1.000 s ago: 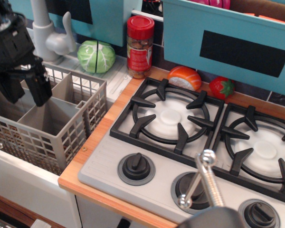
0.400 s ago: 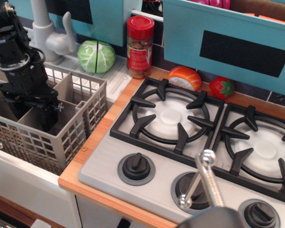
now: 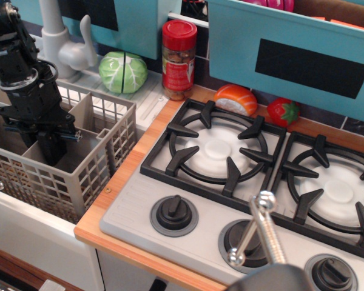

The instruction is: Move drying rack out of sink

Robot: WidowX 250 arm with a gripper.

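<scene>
The light-grey drying rack (image 3: pixel 103 151) sits in the white sink (image 3: pixel 30 233) at the left, with its right lattice wall against the wooden counter edge (image 3: pixel 118 188). My black gripper (image 3: pixel 50 154) reaches straight down into the rack from above. Its fingers are drawn together on an inner divider between compartments. The fingertips are partly hidden behind the rack's front wall. The pale grey faucet (image 3: pixel 57 36) stands behind the rack.
A grey stove top (image 3: pixel 230 151) with two black burner grates and knobs fills the right. A green cabbage (image 3: pixel 122 71), a red-capped spice jar (image 3: pixel 179 59), an orange sushi piece (image 3: pixel 235 99) and a strawberry (image 3: pixel 283 111) line the back. A metal rod (image 3: pixel 264 233) sticks up at the front.
My gripper has come down from above the rack's left side into the rack, and its fingers have closed together on the divider. The rack has not moved.
</scene>
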